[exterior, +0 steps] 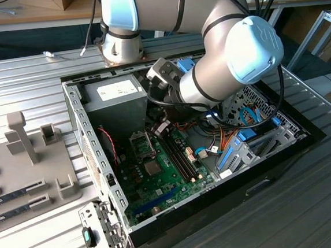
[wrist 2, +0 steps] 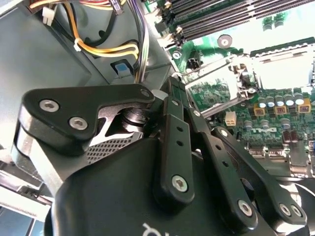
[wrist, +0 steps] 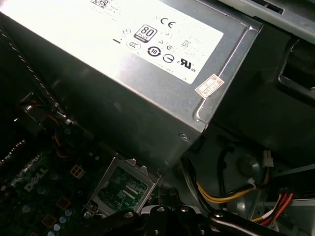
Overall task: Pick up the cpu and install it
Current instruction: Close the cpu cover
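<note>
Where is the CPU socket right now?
In the exterior view, the CPU socket sits on the motherboard inside the open case, next to the power supply and to the exterior view's left of the memory slots.

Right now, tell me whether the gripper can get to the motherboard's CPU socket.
Probably yes. The gripper hangs just beside the CPU socket inside the open case, with nothing between them. The power supply and cables lie off to the side.

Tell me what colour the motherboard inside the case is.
The motherboard is green, clearest in the exterior view.
</note>
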